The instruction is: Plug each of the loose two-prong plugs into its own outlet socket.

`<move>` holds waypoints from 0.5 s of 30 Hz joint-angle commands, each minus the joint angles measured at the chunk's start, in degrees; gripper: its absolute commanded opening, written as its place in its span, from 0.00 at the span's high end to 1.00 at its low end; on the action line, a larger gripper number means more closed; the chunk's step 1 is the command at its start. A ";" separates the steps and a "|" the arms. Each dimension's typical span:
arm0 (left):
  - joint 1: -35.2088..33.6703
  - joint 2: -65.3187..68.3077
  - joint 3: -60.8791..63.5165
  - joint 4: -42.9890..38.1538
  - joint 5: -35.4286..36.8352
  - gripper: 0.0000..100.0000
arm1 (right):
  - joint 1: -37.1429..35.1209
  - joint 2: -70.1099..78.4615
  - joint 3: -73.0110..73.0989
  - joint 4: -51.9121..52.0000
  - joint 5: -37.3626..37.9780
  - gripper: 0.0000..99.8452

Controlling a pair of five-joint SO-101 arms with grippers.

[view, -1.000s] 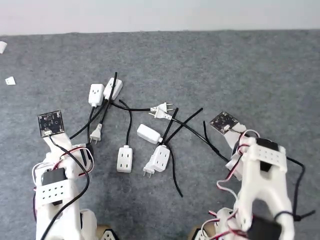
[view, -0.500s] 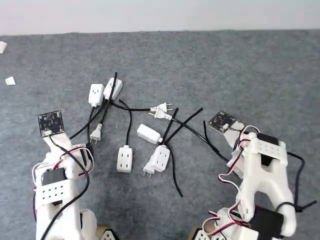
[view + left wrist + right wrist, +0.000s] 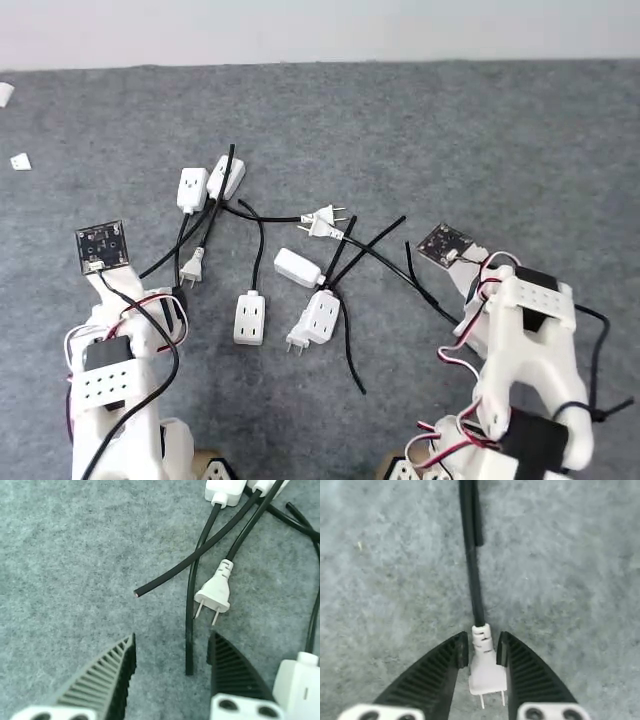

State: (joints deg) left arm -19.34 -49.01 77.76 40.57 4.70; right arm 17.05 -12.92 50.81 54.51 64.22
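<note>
Between the part-open jaws of the right gripper (image 3: 482, 636), its wrist view shows a white, black-corded two-prong plug (image 3: 487, 672); the left gripper (image 3: 172, 637) gapes wide.

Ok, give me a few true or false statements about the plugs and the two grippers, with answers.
1. The right gripper has a white plug between its jaws. True.
2. The left gripper holds a plug. False: it is open, with only a black cable end between its jaws.
3. The loose plug ahead of the left gripper sits in a socket. False: its prongs are bare.
4. The plugs lie on grey carpet. True.
</note>
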 commanded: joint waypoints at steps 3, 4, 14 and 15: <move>0.26 -0.97 -0.75 -1.41 0.00 0.78 | 0.31 2.95 -1.67 -3.38 2.46 0.89; 0.26 -0.97 -0.75 -1.41 0.00 0.78 | 0.31 3.47 -1.76 -4.09 2.46 0.89; 0.26 -0.97 -0.75 -1.49 0.00 0.78 | 0.04 3.91 -2.73 -4.79 2.64 0.99; 0.26 -0.97 -0.75 -1.49 0.00 0.78 | 0.04 3.91 -2.90 -4.79 2.64 0.98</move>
State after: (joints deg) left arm -19.34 -49.01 77.76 40.57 4.70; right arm 17.23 -9.23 50.29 50.46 66.07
